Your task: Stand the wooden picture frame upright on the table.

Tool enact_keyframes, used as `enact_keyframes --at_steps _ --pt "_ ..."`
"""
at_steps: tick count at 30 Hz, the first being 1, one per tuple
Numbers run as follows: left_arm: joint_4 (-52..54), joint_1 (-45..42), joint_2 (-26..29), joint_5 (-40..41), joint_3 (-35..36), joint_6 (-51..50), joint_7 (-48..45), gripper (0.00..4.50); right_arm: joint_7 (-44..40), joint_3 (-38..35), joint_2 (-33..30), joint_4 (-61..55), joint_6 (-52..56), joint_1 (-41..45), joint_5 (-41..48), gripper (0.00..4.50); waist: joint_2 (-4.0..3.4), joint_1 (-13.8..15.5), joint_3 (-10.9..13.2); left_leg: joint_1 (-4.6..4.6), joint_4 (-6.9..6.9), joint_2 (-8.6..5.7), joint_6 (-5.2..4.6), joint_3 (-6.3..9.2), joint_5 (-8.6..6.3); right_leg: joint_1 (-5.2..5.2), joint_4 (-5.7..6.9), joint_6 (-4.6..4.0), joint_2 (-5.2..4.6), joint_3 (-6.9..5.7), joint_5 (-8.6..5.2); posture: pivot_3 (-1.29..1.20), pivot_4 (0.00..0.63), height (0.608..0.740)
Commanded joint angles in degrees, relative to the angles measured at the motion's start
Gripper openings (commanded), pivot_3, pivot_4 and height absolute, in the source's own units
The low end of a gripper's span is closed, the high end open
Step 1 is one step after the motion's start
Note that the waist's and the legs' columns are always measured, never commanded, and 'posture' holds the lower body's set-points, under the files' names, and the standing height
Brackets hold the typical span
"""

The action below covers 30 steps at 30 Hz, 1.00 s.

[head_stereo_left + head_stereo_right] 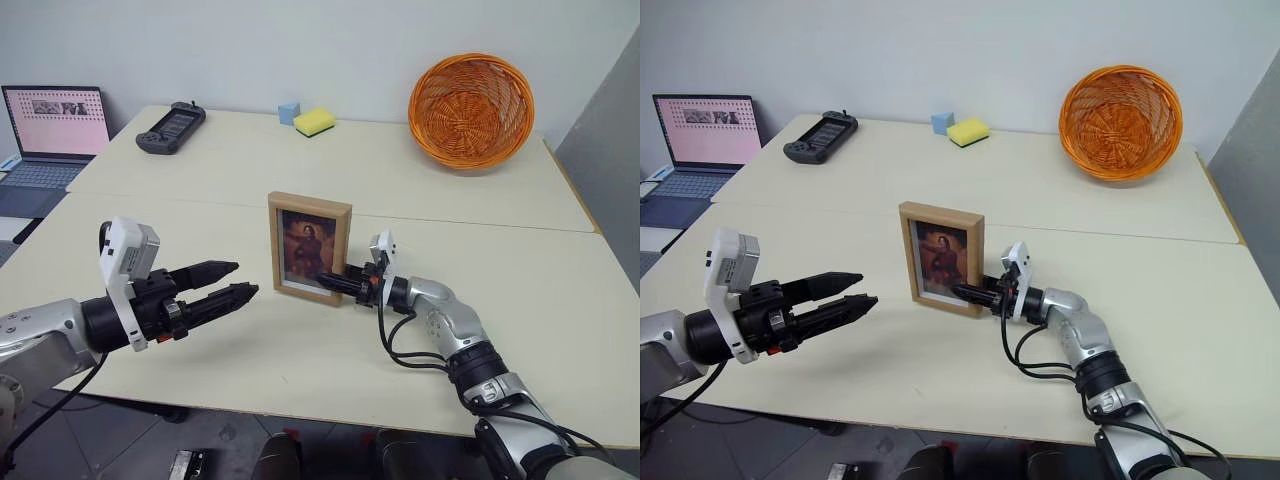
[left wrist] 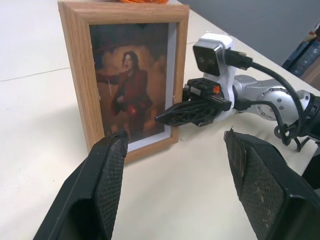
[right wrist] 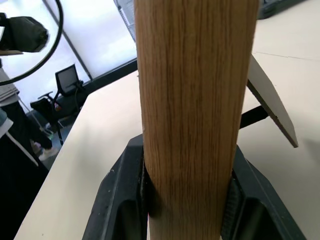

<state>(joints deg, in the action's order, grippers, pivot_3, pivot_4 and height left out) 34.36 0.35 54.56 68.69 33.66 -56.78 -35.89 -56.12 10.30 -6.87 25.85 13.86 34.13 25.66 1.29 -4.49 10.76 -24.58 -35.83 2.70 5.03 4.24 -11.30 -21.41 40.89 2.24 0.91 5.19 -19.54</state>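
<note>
R gripper (image 1: pixel 345 283) clamped on side edge of wooden picture frame (image 1: pixel 309 247); I hold it upright mid table (image 1: pixel 200 215), stand folded out behind, so it shouldn't tip. L gripper (image 1: pixel 232 282) fingers apart, empty, just beside as backup.

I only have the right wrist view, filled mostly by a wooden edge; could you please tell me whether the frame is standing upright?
Observer: Yes, the light-wood rectangular picture frame stands upright on the pale cream table, portrait facing the robot.
Operator: Is anything gripping it?
Observer: The right tool is clamped on its right edge, low down.
Operator: And the left tool?
Observer: The left tool hovers open, apart from the frame.
</note>
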Motion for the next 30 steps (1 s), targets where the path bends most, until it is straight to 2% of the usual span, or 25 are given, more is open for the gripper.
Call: enact_keyframes --at_steps 1,10,25,27,30 --pt "0.7 -1.3 1.9 -0.3 1.6 1.9 -1.2 3.28 -0.2 -1.8 1.4 0.8 -2.3 0.3 -0.7 1.47 0.00 0.0 0.0 0.00 0.01 0.00 0.00 0.00 0.00 0.00 0.00 0.00 0.00 0.00 0.00 0.00 0.150 0.740" --pt "-0.1 -3.0 3.7 0.9 2.6 1.4 -1.1 3.28 -1.4 -3.0 3.3 3.9 -0.9 0.9 -0.3 1.47 0.00 -0.2 0.0 0.04 0.03 0.02 0.00 -0.03 0.00 0.00 0.01 0.00 0.03 0.03 0.00 0.00 0.150 0.740" --pt "-0.4 -3.4 3.1 0.6 2.0 1.8 -0.6 3.28 -1.9 -3.8 2.0 3.4 3.1 1.1 -1.5 1.47 0.00 -0.2 0.0 0.04 0.04 0.02 0.00 -0.03 0.00 0.01 0.00 0.01 0.02 0.03 -0.01 0.00 0.150 0.740" --pt "-0.4 -3.6 3.0 0.6 1.7 1.9 -0.5 3.31 -1.7 -3.9 2.1 3.0 3.3 1.1 -1.6 2.02 0.00 -0.2 0.0 0.04 0.04 0.02 0.00 -0.03 0.00 0.01 0.00 0.01 0.02 0.03 -0.01 0.00 0.150 0.740" --pt "-0.8 -4.0 3.0 0.4 1.3 2.2 -0.4 3.31 -1.4 -4.0 2.3 2.7 3.7 1.0 -1.9 2.60 -0.01 -0.2 0.0 0.04 0.04 0.02 0.00 -0.04 0.00 0.00 0.00 0.01 0.02 0.04 -0.01 0.00 0.150 0.740"
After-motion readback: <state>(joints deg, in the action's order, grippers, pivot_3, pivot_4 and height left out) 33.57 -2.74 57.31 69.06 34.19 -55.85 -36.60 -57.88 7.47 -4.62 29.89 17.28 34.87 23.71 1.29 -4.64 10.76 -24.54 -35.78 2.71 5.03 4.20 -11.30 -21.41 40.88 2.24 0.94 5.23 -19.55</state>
